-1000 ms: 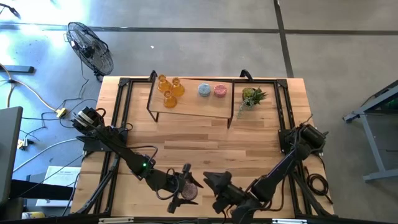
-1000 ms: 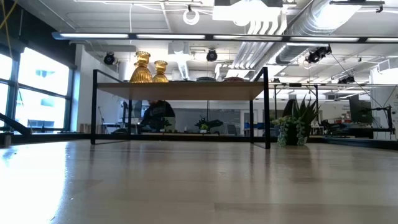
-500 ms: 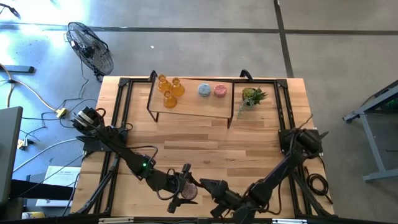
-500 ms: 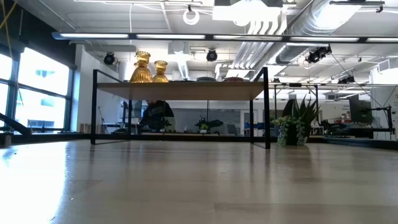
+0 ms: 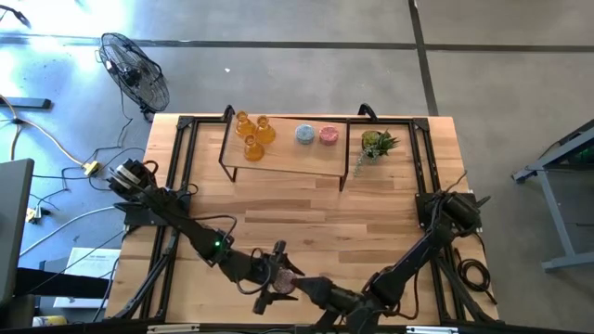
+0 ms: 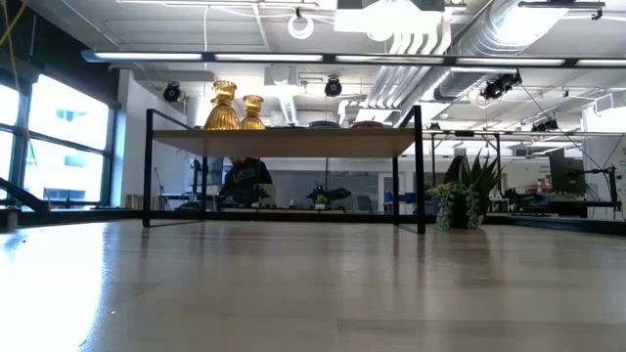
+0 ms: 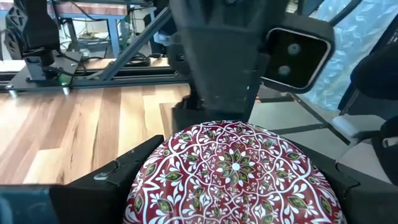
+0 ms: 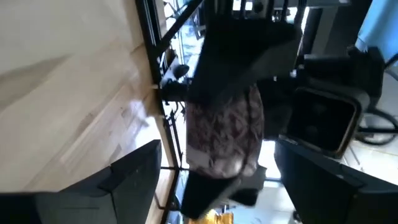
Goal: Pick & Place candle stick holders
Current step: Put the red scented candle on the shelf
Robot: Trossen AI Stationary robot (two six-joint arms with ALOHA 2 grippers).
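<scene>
The left tool (image 5: 278, 276) is closed on a squat round holder with a red floral pattern (image 7: 235, 174); in the left wrist view its two dark fingers (image 7: 118, 171) press against the holder's flanks. The right tool (image 5: 311, 287) sits just beside that holder, on the side toward the right arm. In the right wrist view its fingers (image 8: 127, 171) stand wide apart, with the patterned holder (image 8: 224, 134) and the left tool's dark body between and ahead of them; whether they touch the holder cannot be told.

The other candle stick holders stand on a small black-framed shelf (image 5: 320, 167) at the far edge of the wooden tabletop (image 5: 306, 218). Three amber bottle-like holders (image 5: 252, 135) cluster at the shelf's left end; a blue-grey round holder (image 5: 304, 134) and a pink round holder (image 5: 328, 135) sit just beside each other toward its right end. A small green potted plant (image 5: 376, 145) stands on the tabletop just beyond the shelf's right end. In the low view the amber holders (image 6: 233, 108) show on the shelf top, with a lit room of ducts and windows behind.

A floor fan (image 5: 136, 70) stands on the concrete floor beyond the shelf's left corner.

Both arms reach low and nearly flat from the tabletop's side edges, meeting at the near edge opposite the shelf.
</scene>
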